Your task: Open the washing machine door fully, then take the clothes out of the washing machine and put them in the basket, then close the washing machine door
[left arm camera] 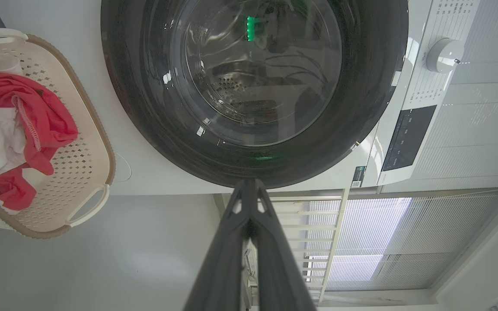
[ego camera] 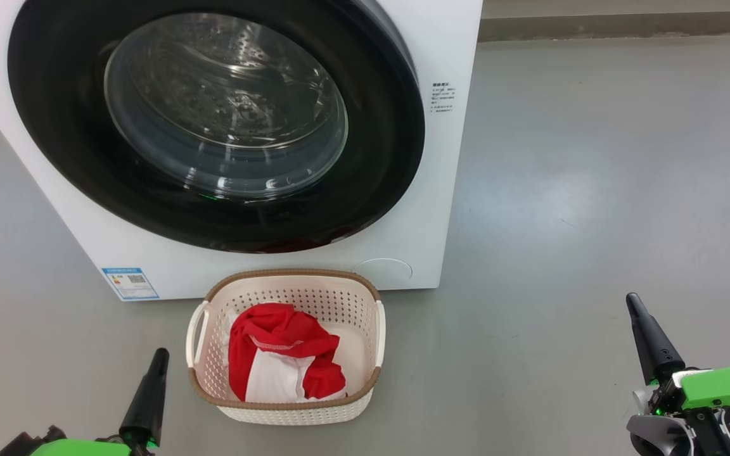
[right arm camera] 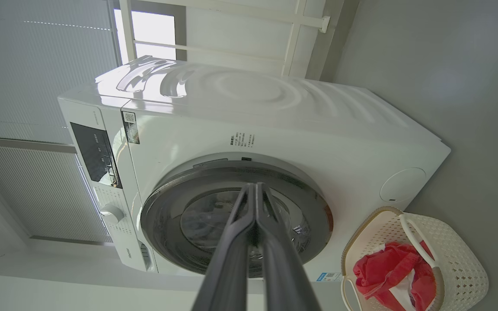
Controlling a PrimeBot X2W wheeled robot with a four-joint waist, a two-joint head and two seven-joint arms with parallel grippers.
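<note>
So the clothes [ego camera: 282,358] are a crumpled red-and-white bundle lying in the basket [ego camera: 289,276], bunched toward its left and near side, with a white panel facing up. The basket sits on the grey floor [ego camera: 593,190] mouth up, right in front of the washing machine [ego camera: 444,190], close to its bottom edge. Its long axis runs across the head view, roughly along the machine's front, with a handle at each end.

The washing machine door [ego camera: 54,139] looks shut, flat against the front, with the glass bowl facing out toward the robot. You can see the steel drum holes through the glass. There's a small blue label [ego camera: 130,283] at the lower left corner of the front. In the wrist views, the control panel [right arm camera: 95,151] and a knob [left arm camera: 443,54] sit along the machine's top.

The left gripper [ego camera: 161,353] is low at the left, just beside the basket's left handle but not touching it. Its fingers are pressed together, pointing up the view with a slight lean to the right. The right gripper [ego camera: 631,299] is low at the far right, well apart from the basket. Its fingers are pinched together too, and they lean a bit left. Both are empty, gripping nothing. In each wrist view the closed fingers aim at the door.
</note>
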